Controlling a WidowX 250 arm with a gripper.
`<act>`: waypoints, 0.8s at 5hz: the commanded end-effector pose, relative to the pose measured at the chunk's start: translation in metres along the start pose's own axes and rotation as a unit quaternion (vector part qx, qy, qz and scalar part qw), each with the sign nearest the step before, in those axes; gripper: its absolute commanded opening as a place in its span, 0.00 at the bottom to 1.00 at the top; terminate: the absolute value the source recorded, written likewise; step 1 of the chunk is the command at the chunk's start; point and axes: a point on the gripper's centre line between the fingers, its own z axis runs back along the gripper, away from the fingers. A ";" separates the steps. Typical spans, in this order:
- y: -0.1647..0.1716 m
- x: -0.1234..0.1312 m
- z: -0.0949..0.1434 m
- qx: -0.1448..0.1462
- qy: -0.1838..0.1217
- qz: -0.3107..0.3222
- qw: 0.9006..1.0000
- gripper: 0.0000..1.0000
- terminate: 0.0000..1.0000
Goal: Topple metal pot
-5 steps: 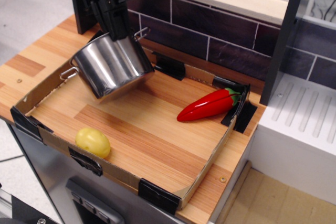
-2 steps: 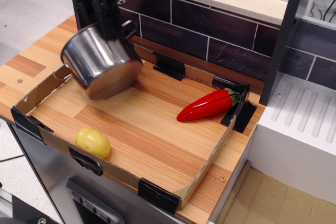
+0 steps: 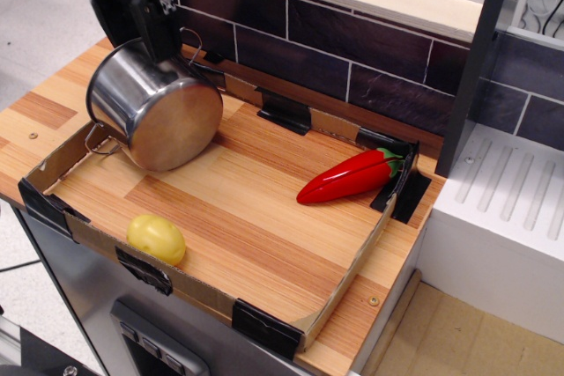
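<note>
Pot [image 3: 159, 112] tipped right over at the back-left of the tray [image 3: 348, 283], round base facing the camera, mouth turned away toward the left wall. Lower side down near the tray floor, though contact hard to call from here. One wire handle poking out low on the left by the cardboard edge, another loop showing up top beside the gripper. Gripper [image 3: 157, 34] black, coming down from above, right at the upper rim of the pot; fingertips hidden against the steel, so clamped or released cannot tell. Potato [image 3: 156, 239] sitting at the front-left, just beside the front wall, well apart from the pot. Red pepper [image 3: 350, 177] lying across the right side, stem end tucked into the back-right corner against black tape. Tray resting on the wooden counter [image 3: 40, 107], dark tiled wall [image 3: 352, 50] behind, white unit [image 3: 507, 209] off to the right.
</note>
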 end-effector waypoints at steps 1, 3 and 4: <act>0.012 0.015 0.076 0.161 -0.103 -0.008 0.982 1.00 0.00; -0.004 0.013 0.141 0.138 -0.089 0.007 0.986 1.00 0.00; -0.011 0.007 0.164 0.105 -0.082 0.017 0.991 1.00 0.00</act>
